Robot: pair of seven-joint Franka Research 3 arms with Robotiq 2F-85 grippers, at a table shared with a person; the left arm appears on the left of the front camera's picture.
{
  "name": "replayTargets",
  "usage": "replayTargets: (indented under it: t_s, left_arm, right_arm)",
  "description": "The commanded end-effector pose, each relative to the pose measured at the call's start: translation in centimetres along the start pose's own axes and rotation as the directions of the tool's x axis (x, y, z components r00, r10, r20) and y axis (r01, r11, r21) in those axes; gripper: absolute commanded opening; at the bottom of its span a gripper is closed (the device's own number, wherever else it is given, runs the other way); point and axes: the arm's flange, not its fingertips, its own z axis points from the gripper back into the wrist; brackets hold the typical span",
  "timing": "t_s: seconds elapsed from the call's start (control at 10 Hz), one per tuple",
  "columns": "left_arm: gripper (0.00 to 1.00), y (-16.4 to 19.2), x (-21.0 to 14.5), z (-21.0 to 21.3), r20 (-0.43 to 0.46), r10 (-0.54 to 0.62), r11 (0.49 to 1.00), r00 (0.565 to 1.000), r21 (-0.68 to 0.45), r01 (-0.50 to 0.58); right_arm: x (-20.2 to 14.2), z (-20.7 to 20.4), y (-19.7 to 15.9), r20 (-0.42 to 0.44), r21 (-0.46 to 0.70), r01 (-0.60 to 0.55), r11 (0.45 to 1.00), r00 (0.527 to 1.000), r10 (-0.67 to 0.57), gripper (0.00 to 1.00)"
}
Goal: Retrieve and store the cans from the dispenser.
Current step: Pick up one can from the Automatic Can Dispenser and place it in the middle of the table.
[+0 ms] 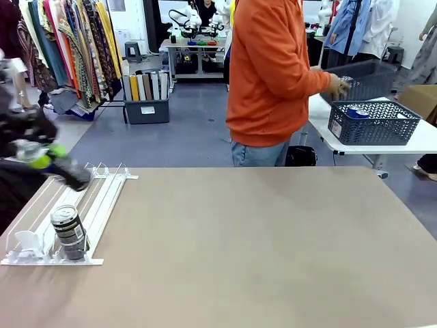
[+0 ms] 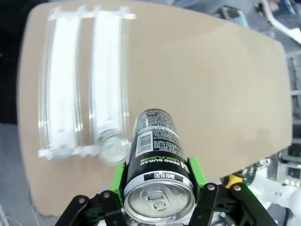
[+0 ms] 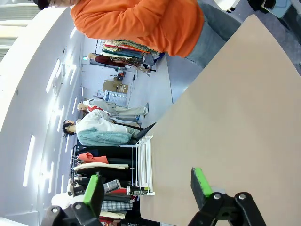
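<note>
My left gripper (image 2: 156,176) gripped a black can (image 2: 157,141) tight, held above the rack (image 2: 63,94), likely to clear its rails; my right gripper (image 3: 146,186) gaped empty.

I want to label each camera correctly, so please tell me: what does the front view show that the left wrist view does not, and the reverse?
Front view adds: a person in an orange top at the far side, near a dark mesh basket on a white side table. Left wrist view adds: the barcode and lime-flavour print on the held can, clamped between the green pads of the left end effector. Both share: the tan table, the dispenser and the can at its front stop.
</note>
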Motion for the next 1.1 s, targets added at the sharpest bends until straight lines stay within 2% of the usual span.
replayTargets:
  t_s: [0.0,0.1,0.3,0.4,0.5,0.7,1.0]
  left_arm:
    - [0.00,-8.6,5.1,-3.7,-0.027,-0.151,0.985,0.988,-0.084,0.149]
    - [0.00,-14.1,6.2,-7.4,-0.090,-0.229,0.973,0.969,-0.044,0.226]
    - [0.00,-23.8,5.7,-16.0,-0.207,-0.344,0.933,0.916,0.035,0.358]
    - [0.00,-28.0,5.0,-20.2,-0.236,-0.383,0.911,0.893,0.065,0.408]
    - [0.00,-30.6,4.1,-23.9,-0.273,-0.408,0.889,0.871,0.099,0.448]
    - [0.00,-31.8,2.5,-28.3,-0.315,-0.376,0.886,0.871,0.153,0.438]
    - [0.00,-31.8,2.2,-30.7,-0.367,-0.372,0.869,0.853,0.186,0.459]
  right_arm:
    - [0.2,-0.2,0.1,0.017,0.030,-0.022,0.999,1.000,0.021,1.00]
    - [0.2,-0.2,0.1,0.017,0.030,-0.022,0.999,1.000,0.021,1.00]
    - [0.2,-0.2,0.1,0.017,0.030,-0.022,0.999,1.000,0.021,1.00]
    - [0.2,-0.2,0.1,0.017,0.030,-0.022,0.999,1.000,0.021,1.00]
    - [0.2,-0.2,0.1,0.017,0.030,-0.022,0.999,1.000,0.021,1.00]
    - [0.2,-0.2,0.1,0.017,0.030,-0.022,0.999,1.000,0.021,1.00]
    - [0.2,-0.2,0.1,0.017,0.030,-0.022,0.999,1.000,0.021,1.00]
